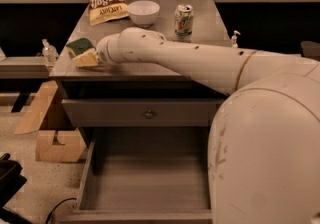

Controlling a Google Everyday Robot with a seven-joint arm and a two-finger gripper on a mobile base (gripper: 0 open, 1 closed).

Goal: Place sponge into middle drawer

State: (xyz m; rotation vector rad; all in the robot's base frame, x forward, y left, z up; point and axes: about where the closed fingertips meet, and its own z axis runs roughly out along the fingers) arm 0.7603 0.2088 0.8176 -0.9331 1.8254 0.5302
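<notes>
The sponge (pixel 82 52), dark green, is at the front left corner of the grey cabinet top (pixel 210 23). My gripper (pixel 98 57) is at the end of the white arm, right against the sponge's right side; its pale yellow finger shows in front of the sponge. The middle drawer (pixel 145 188), a wide deep grey box with a plain floor, stands pulled open below, directly under the cabinet front.
A closed shallower drawer front with a round knob (pixel 149 114) sits above the open drawer. On the top stand a tan snack bag (pixel 106 3), a white bowl (pixel 144 12) and a soda can (pixel 183 20). An open cardboard box lies on the floor at left.
</notes>
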